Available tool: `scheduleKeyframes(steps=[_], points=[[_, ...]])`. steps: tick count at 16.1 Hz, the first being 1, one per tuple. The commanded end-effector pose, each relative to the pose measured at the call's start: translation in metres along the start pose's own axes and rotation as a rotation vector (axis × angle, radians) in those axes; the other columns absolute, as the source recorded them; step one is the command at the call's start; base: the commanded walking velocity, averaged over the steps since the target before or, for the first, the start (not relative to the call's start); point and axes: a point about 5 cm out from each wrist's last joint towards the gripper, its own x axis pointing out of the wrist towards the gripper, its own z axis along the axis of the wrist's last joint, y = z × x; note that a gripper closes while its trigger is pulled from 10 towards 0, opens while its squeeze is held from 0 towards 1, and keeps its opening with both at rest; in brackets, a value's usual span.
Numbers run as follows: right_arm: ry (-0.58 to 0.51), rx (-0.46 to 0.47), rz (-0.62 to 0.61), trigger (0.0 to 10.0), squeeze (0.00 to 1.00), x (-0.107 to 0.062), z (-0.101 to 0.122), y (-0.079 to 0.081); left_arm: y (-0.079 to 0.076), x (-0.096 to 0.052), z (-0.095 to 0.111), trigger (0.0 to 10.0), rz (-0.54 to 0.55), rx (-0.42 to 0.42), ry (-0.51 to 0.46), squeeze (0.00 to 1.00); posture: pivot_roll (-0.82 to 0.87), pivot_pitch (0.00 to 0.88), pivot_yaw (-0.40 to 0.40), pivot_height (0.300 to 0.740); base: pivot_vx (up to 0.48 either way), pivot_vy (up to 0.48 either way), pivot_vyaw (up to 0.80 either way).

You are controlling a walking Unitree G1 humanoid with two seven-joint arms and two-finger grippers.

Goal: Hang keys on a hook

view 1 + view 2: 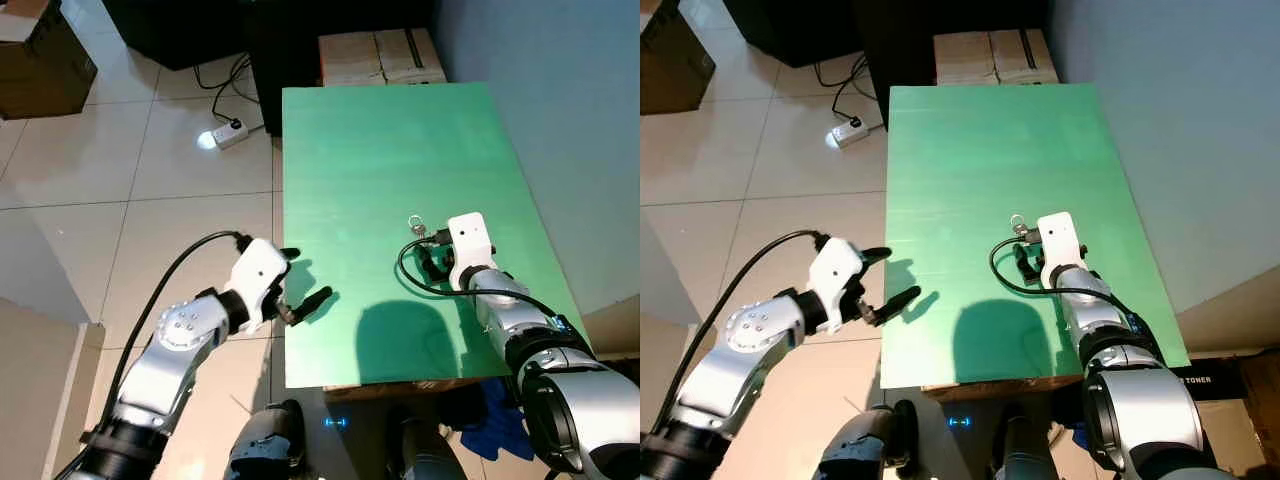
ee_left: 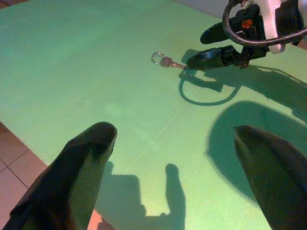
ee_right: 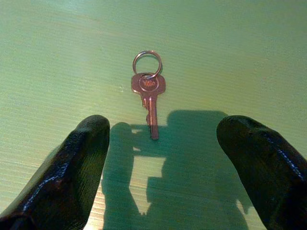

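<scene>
clearly, the key (image 3: 149, 98) lies flat on the green table (image 1: 380, 140), just ahead of the fingertips of the open right tool (image 1: 432, 258); being thin, it could be skidded away.

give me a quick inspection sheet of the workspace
surface: green table, flat, mostly bare
job's things: key on a ring lying flat on the table; no hook seen
clutter: nothing seen on the table
grippers: right hand open, just short of the key; left hand open at the table's left edge
cables: black cable looping from the right wrist; power strip with cords on the floor
surroundings: tiled floor, cardboard boxes beyond the table, blue wall
</scene>
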Motion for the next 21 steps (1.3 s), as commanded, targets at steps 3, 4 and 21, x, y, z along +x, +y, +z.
scheduleKeyframes(steps=[3, 4, 21], points=[[0.028, 0.024, -0.011, 10.0, 0.0, 0.0, -0.006, 0.001, 0.001, -0.005, -0.001, 10.0, 0.017, -0.008, 0.012, 0.0, 0.31, 0.299, 0.05, 0.74, 0.0, 0.0, 0.0], [0.032, 0.027, -0.013, 10.0, 0.0, -0.001, -0.007, 0.001, 0.0, -0.005, 0.0, 10.0, 0.017, -0.008, 0.01, 0.0, 0.31, 0.294, 0.046, 0.74, 0.0, 0.0, 0.0], [0.095, -0.012, 0.098, 10.0, 0.0, -0.001, -0.02, 0.02, -0.006, -0.015, 0.02, 10.0, 0.024, -0.023, -0.037, 0.0, 0.34, 0.301, 0.066, 0.74, 0.0, 0.0, 0.0]])
